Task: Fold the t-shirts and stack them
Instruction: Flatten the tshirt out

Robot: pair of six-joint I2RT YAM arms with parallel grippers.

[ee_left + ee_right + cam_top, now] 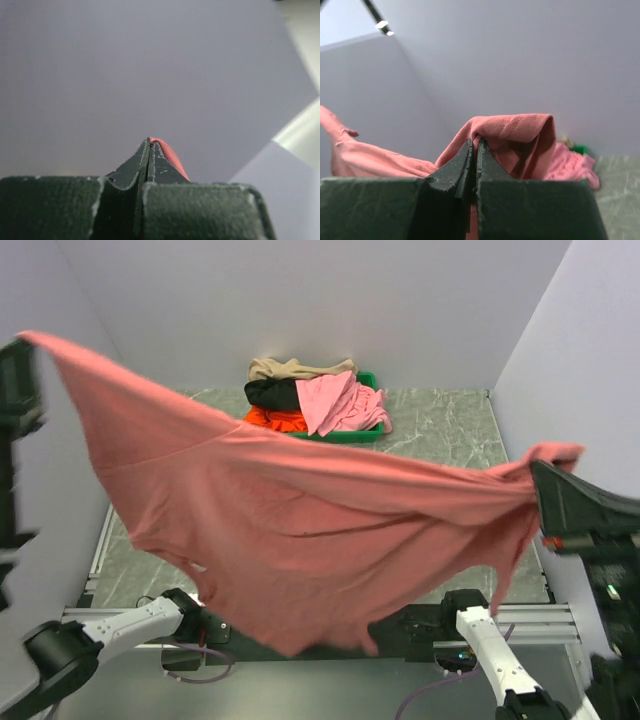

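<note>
The brick-red t-shirt (300,530) hangs stretched in the air between both grippers, sagging over the table. My left gripper (22,345) is raised high at the far left and is shut on one corner of it; a sliver of red cloth (170,155) shows at its tips (150,141). My right gripper (545,472) at the right is shut on the other corner (515,130), cloth bunched over its tips (475,142). The tan (295,368), black (272,393), light pink (345,402) and orange-red (272,418) shirts lie piled in the tray.
The green tray (368,380) stands at the back middle of the marble-patterned table (450,430). Pale walls close in the left, back and right sides. The arm bases sit at the near edge.
</note>
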